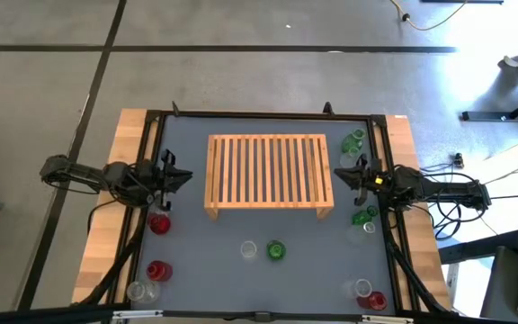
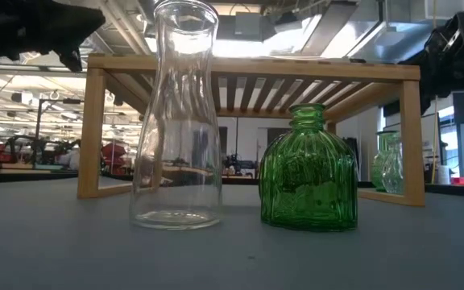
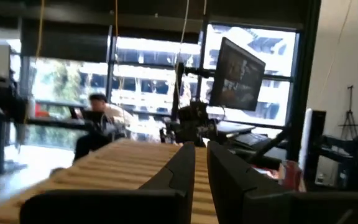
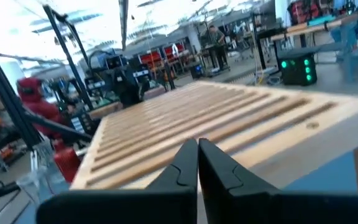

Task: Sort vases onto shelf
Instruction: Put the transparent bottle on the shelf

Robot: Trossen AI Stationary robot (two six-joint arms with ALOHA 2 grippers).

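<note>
Two clenched, empty grippers, left (image 1: 185, 175) and right (image 1: 340, 176), flank the shelf (image 1: 268, 171); vases (image 1: 275, 250) stand scattered around.

You will find no writing, label, brand, number or sign that can be read in any of the four views, neither on the tabletop items nor on the blurred room beyond them.
</note>
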